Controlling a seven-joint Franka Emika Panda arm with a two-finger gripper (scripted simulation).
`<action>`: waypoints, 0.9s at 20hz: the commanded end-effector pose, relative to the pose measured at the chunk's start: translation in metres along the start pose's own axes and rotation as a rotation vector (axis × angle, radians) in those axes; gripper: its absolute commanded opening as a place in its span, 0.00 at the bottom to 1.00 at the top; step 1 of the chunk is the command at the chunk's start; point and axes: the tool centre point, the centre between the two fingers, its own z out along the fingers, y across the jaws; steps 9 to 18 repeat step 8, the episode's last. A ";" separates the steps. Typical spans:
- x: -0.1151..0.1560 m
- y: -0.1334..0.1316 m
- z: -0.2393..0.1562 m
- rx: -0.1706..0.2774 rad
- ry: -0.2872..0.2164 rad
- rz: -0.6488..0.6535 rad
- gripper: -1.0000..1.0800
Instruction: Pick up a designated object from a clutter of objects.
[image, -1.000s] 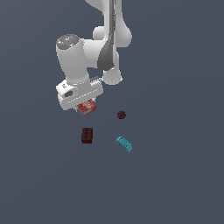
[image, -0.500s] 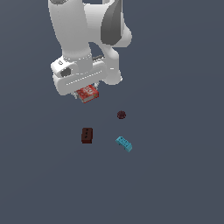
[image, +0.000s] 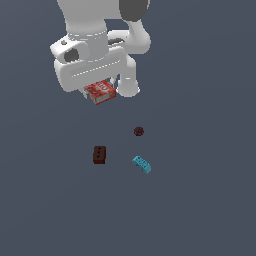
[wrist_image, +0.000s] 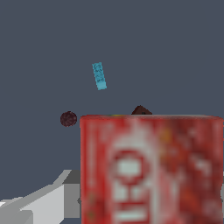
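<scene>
The red box (image: 101, 92) with white markings hangs under my white gripper (image: 99, 90), well above the dark floor. The jaws are shut on it; the fingers are mostly hidden behind the hand and the box. In the wrist view the red box (wrist_image: 151, 168) fills the near part of the picture. The dark brown block (image: 99, 154) with holes lies on the floor below; in the wrist view only its corner (wrist_image: 141, 110) shows over the box. The cyan block (image: 142, 164) (wrist_image: 99, 75) and the small maroon ball (image: 139, 131) (wrist_image: 68, 118) lie to the exterior view's right of it.
The floor (image: 200, 200) is a plain dark grey-blue surface with no edges in view. The arm's white links (image: 125, 35) rise above the gripper at the top of the exterior view.
The gripper has risen with the red box shut in it, moving up and away from the floor. The brown block, cyan block and ball have stayed where they were.
</scene>
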 end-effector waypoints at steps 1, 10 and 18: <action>0.003 -0.001 -0.011 0.001 -0.001 0.000 0.00; 0.006 -0.002 -0.023 0.002 0.000 0.000 0.00; 0.006 -0.002 -0.023 0.002 0.000 0.000 0.00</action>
